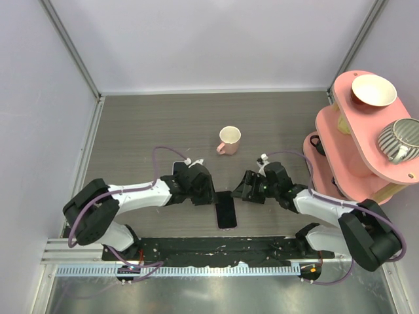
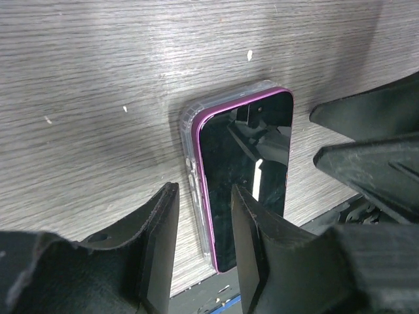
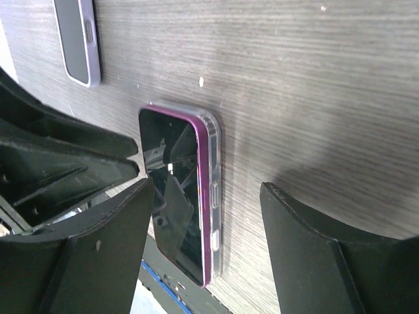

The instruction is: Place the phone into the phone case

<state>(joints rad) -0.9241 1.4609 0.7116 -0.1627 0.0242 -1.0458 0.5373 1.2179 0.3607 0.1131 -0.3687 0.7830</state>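
a black-screened phone with a purple rim (image 2: 245, 176) is seen lying flat, screen up, on the grey wood-grain tabletop (image 1: 144, 131), close to the near edge and between the two arms. it is seated in a clear, transparent phone case (image 2: 188, 124), whose edge is seen along one long side and around one corner of the phone; whether the phone is pressed fully home cannot be told.

the left gripper (image 2: 203, 193) is held low over the phone's left long side with its black fingers (image 2: 160, 248) parted, and nothing is clamped between them. one finger is seen over the screen and the other beside the case; contact with either cannot be told. the right gripper (image 3: 208, 190) is held over the opposite long side with its jaws spread wide, and nothing is gripped. the two grippers are pointed toward each other, with the phone below the gap.

a second flat device in a lavender case (image 3: 77, 39) is seen lying on the table beyond the left gripper. a small pink mug (image 1: 228, 139) is stood upright farther back. a pink tiered stand (image 1: 347, 131) is placed at the right, with a cream bowl (image 1: 374, 90) and a striped cup (image 1: 400, 139) on it.
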